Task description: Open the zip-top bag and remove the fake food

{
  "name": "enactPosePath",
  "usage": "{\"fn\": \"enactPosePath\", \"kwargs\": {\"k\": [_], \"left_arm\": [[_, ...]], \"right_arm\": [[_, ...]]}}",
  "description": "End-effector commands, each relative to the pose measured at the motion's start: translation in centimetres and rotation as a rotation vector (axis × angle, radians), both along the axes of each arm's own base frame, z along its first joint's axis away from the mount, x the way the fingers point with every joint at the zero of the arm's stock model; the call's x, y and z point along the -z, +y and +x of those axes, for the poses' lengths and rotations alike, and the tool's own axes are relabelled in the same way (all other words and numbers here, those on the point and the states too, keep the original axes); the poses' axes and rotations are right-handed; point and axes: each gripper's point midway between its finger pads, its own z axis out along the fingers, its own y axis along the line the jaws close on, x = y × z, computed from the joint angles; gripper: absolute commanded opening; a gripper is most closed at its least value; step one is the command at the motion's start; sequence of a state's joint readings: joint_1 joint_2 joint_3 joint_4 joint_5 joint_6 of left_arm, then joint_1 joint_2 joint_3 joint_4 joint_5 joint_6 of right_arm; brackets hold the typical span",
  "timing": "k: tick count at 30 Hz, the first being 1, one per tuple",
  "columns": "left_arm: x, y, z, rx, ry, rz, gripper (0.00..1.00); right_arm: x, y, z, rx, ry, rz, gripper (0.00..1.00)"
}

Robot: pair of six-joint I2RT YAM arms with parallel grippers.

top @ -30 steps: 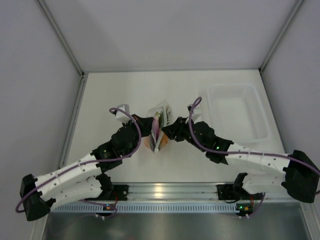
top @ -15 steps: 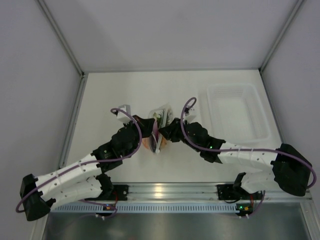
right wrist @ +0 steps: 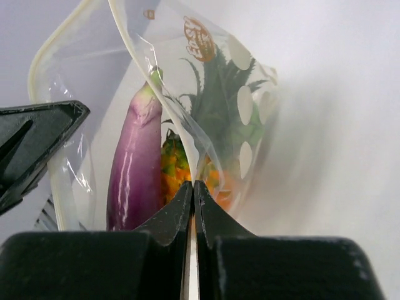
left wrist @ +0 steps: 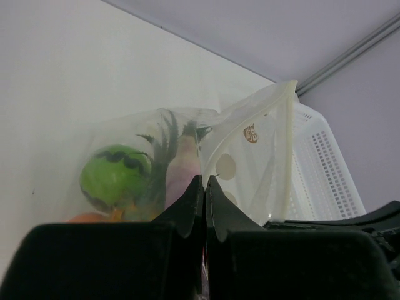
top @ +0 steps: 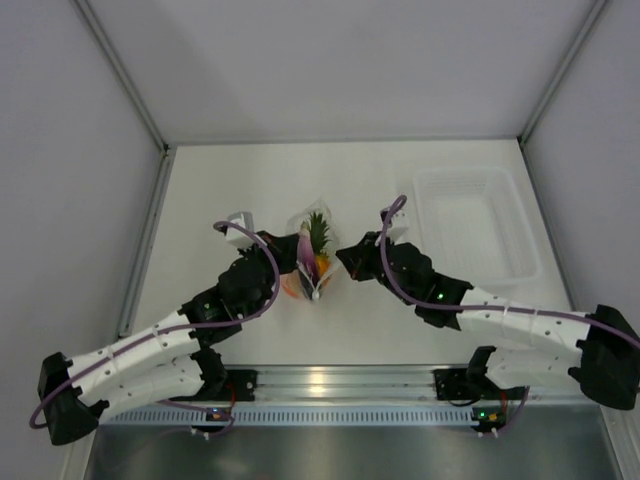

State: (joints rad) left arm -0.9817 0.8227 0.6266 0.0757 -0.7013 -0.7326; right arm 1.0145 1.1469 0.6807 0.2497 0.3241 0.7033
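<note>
Bag (top: 312, 255) stands in the middle of the tabletop (top: 230, 180), mouth up and partly apart, toys (right wrist: 134, 169) inside. Left gripper (left wrist: 204, 182) at 9 o'clock and right gripper (right wrist: 192, 187) at 3 o'clock each pinch one thin side. Pulled too hard, the slick plastic may slip out, or the bag may tip.

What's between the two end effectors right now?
The zip-top bag, holding the eggplant and pineapple; left end effector and right end effector each pinch a wall. Top view shows it.
</note>
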Motion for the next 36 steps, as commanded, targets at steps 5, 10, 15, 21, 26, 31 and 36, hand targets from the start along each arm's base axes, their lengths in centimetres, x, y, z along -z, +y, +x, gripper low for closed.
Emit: {"fn": "enactPosePath", "kwargs": {"k": [5, 10, 15, 21, 26, 31, 36], "left_arm": [[-0.8, 2.1, 0.6, -0.107, -0.044, -0.005, 0.00], [-0.4, 2.6, 0.2, -0.112, -0.027, -0.036, 0.00], [-0.6, 1.0, -0.3, -0.035, -0.008, -0.092, 0.00], [-0.6, -2.4, -0.3, 0.067, 0.039, -0.102, 0.00], [-0.7, -3.5, -0.2, 0.070, 0.051, -0.109, 0.00], [-0.6, -4.6, -0.7, 0.044, 0.045, -0.072, 0.00], [-0.5, -5.9, -1.4, 0.048, 0.046, -0.056, 0.00]], "right_arm": [[1.1, -8.2, -0.7, 0.135, -0.044, -0.342, 0.00], [4.5, -13.6, -1.3, 0.259, 0.013, -0.508, 0.00], [4.2, -13.5, -1.8, 0.231, -0.001, -0.439, 0.00], [-2.0, -7.9, -3.3, -0.003, -0.089, -0.169, 0.23], [-5.4, -6.0, -4.4, -0.092, -0.103, -0.078, 0.30], [-7.3, -4.9, -4.4, -0.101, -0.108, -0.033, 0.31], [-7.4, -2.8, -4.4, -0.141, -0.094, -0.022, 0.31]]}}
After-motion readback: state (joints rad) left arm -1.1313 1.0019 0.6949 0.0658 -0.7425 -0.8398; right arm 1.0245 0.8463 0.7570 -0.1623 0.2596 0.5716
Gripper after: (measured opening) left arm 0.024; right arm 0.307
